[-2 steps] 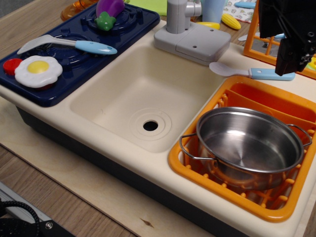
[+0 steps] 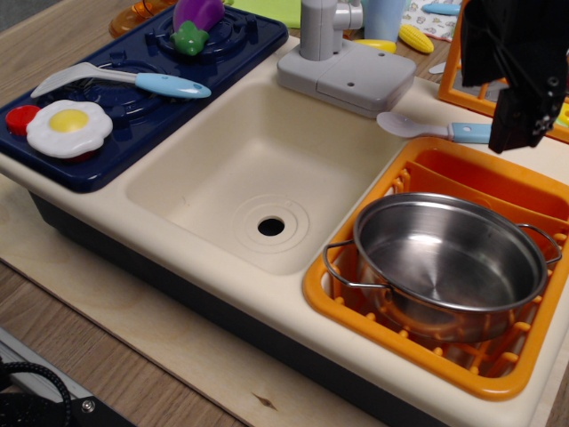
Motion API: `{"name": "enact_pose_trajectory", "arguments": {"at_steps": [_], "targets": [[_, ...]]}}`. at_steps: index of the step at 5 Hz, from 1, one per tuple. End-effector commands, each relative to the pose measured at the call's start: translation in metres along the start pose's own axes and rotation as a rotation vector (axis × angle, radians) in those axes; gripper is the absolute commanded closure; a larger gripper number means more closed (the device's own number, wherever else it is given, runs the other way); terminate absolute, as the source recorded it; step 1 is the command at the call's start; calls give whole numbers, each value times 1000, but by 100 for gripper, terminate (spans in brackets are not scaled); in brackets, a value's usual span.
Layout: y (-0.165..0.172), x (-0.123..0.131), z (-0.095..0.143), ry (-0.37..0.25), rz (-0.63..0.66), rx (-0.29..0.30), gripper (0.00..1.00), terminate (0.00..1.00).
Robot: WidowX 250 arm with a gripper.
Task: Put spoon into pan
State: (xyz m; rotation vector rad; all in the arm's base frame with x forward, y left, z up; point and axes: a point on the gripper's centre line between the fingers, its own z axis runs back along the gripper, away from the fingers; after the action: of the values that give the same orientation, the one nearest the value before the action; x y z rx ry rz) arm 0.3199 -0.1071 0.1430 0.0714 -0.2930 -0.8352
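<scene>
Spoon (image 2: 425,127) lies on the sink rim, just beyond the orange rack holding the pan (image 2: 449,261). Gripper (image 2: 516,133) covers its handle end; fingers are open.

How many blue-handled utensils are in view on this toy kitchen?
2. The longer utensil lies across the stove; the spoon lies on the counter behind the orange rack, its handle end hidden by the gripper.

The gripper (image 2: 516,133) covers the end of the spoon (image 2: 427,127) handle; its fingers are open. The drying rack (image 2: 356,307) is cut off at the right edge.
</scene>
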Motion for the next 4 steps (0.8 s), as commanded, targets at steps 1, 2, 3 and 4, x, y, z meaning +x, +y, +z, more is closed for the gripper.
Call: {"name": "enact_pose_trajectory", "arguments": {"at_steps": [1,2,3,4], "targets": [[13,6,0,-59,-15,16,0,0],[16,5,-8,-69,-23,25,0,0],[23,3,-12,-80,-25,12,0,0],[27,0,-25,-98,-12,3,0,0]]}}
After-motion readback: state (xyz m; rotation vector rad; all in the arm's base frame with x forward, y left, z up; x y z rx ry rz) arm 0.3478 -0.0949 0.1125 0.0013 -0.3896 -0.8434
